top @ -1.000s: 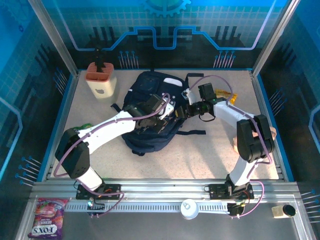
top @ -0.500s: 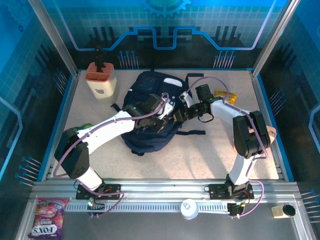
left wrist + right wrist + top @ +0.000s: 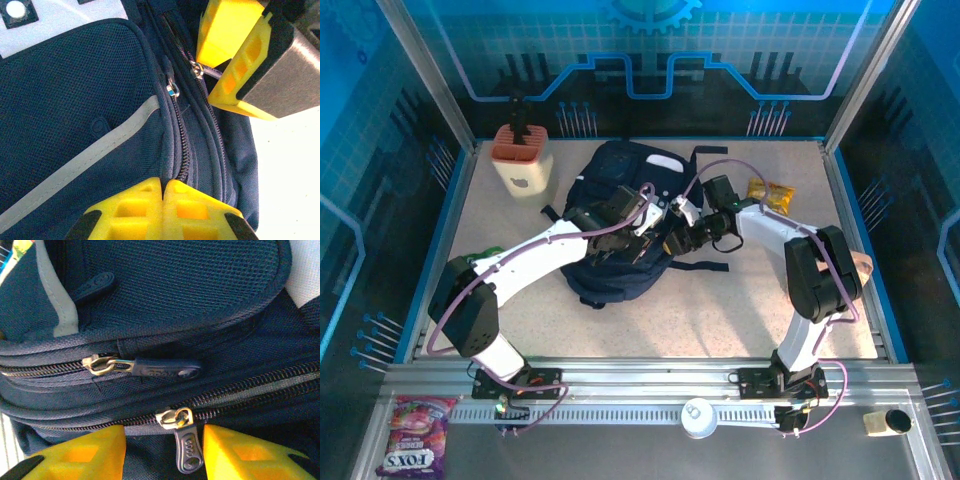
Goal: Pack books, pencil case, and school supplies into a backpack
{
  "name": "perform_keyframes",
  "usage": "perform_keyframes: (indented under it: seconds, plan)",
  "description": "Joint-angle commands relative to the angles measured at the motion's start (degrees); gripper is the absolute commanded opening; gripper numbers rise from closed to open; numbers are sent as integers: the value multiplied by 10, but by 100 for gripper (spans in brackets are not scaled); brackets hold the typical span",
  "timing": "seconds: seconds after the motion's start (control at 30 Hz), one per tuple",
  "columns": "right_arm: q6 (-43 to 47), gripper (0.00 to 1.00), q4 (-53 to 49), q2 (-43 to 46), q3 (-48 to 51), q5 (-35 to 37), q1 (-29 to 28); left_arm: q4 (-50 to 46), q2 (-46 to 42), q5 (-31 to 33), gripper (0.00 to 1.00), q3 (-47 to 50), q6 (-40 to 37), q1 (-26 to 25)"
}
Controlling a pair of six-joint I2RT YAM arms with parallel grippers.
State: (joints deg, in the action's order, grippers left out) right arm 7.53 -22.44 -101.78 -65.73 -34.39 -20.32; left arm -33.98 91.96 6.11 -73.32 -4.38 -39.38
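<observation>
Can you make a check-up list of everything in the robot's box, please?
Surface: speckled beige table.
Job's things: navy backpack lying mid-table.
Clutter: beige holder, yellow-orange packet, green packet by the left arm.
Grippers: left gripper shut, against the backpack; right gripper open around a zipper pull.
Cables: purple cables along both arms.
Surroundings: blue glowing walls; sweets bag in front.

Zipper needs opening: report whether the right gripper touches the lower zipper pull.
Cannot tell. Right wrist view: the lower zipper pull hangs between the right gripper's open fingers, tight beside one; contact unclear.
</observation>
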Motion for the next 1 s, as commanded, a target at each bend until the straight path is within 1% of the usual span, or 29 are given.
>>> perform_keyframes:
  seconds: [0.0,0.07,0.13,0.2,0.27,0.37,0.53,0.73,0.87,0.93,0.97]
  plan:
    - [-10,41,28,18,13,46,-6,21,-16,9,0,-12,22,13]
    - [-14,37,35,19,14,46,-7,19,-16,7,0,-13,23,13]
    - [-14,29,34,21,15,46,-8,19,-15,8,0,-14,25,13]
    - [-12,20,37,31,26,47,-9,19,-11,5,0,-18,30,14]
    - [-14,14,45,48,42,46,-11,21,-5,-4,0,-24,40,15]
    - [-30,11,72,90,79,34,-17,22,16,-22,0,-40,62,19]
    - [-88,9,147,175,150,38,-45,35,64,-71,0,-86,110,29]
    - [-157,12,229,241,244,114,-111,49,135,-127,0,-161,161,30]
    - [-201,13,292,261,290,158,-156,60,188,-171,0,-214,204,37]
    - [-238,17,321,275,315,192,-150,70,197,-180,0,-226,219,38]
    - [-259,22,333,286,330,206,-140,75,195,-177,0,-224,221,39]
